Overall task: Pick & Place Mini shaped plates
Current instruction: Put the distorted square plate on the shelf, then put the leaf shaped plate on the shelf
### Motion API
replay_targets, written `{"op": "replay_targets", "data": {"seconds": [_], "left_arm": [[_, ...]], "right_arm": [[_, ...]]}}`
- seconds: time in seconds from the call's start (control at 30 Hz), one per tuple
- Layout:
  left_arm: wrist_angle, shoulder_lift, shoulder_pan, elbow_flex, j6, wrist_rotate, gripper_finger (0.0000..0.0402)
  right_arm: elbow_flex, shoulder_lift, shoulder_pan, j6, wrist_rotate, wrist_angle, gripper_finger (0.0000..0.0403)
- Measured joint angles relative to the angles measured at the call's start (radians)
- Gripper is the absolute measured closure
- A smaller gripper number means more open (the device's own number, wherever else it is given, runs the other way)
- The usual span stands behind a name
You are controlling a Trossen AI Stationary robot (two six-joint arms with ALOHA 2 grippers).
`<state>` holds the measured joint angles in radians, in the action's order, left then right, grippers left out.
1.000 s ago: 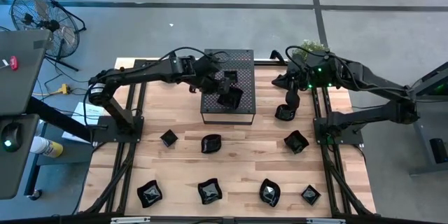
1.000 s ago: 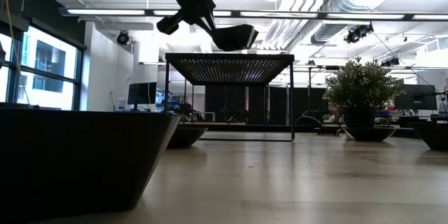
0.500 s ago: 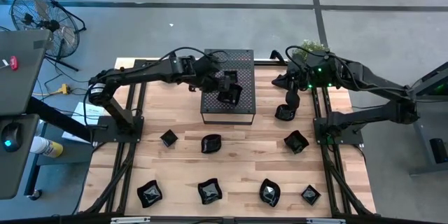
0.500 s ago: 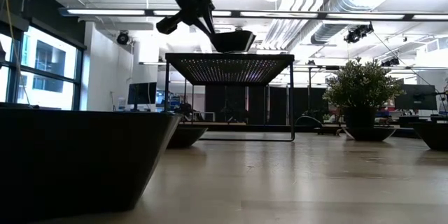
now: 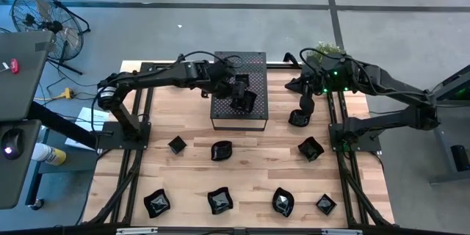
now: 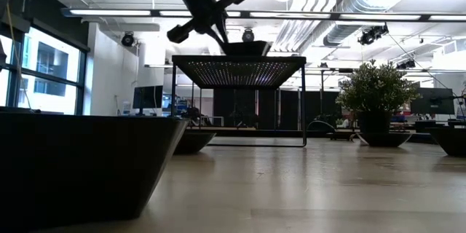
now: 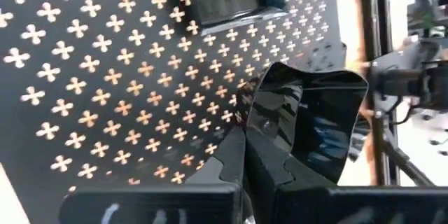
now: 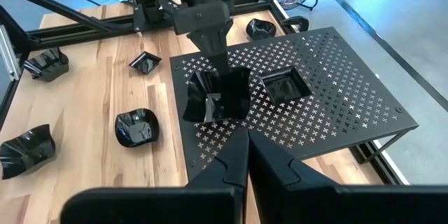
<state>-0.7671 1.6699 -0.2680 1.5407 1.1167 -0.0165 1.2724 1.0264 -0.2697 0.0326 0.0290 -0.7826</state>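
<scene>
My left gripper (image 5: 236, 97) reaches over the dark perforated box (image 5: 253, 117) and is shut on a wavy-rimmed black mini plate (image 8: 217, 94), which in the low view (image 6: 244, 46) sits right at the box's top. A square mini plate (image 8: 283, 85) rests flat on the box's top beside it. Several more mini plates lie on the wooden table, among them one (image 5: 222, 150) and another (image 5: 311, 148). My right gripper (image 8: 246, 150) is shut on nothing and hangs over the table's far right part, above a plate (image 5: 298, 118). My left gripper pinches the plate's rim wall (image 7: 269, 122) on the side nearest the arm between its two fingers (image 7: 238, 157). The fingers slant down from the table's left. The plate is tilted beyond the fingertips; whether its low edge touches the box's top, I cannot tell.
A row of plates lies along the table's near edge (image 5: 156, 203) (image 5: 283, 201). A potted plant (image 6: 375, 91) stands at the far right. Bare wood lies between the box and the plate rows. Dark frame rails run along both table sides.
My left gripper, still shut on the plate, has gone down toward the box's top. The plate hung clear above the box a second ago and now sits lower and flatter, right at the perforated surface.
</scene>
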Motion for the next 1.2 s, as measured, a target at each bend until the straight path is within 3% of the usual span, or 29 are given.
{"op": "replay_targets", "data": {"seconds": [0.63,0.83,1.07,1.2], "left_arm": [[-0.013,0.0,-0.001,0.001,-0.081,0.004,0.0355],[-0.013,0.0,-0.001,0.001,-0.127,-0.022,0.0363],[-0.013,-0.019,-0.001,0.003,-0.173,-0.026,0.0398],[-0.021,-0.049,-0.01,0.003,-0.197,-0.026,0.0396]], "right_arm": [[0.0,0.0,0.0,0.005,0.001,0.001,0.04],[0.0,0.0,0.0,0.011,0.002,0.001,0.0401],[0.0,0.0,0.0,0.019,0.002,0.002,0.04],[0.0,0.0,0.0,0.022,0.002,0.002,0.04]]}}
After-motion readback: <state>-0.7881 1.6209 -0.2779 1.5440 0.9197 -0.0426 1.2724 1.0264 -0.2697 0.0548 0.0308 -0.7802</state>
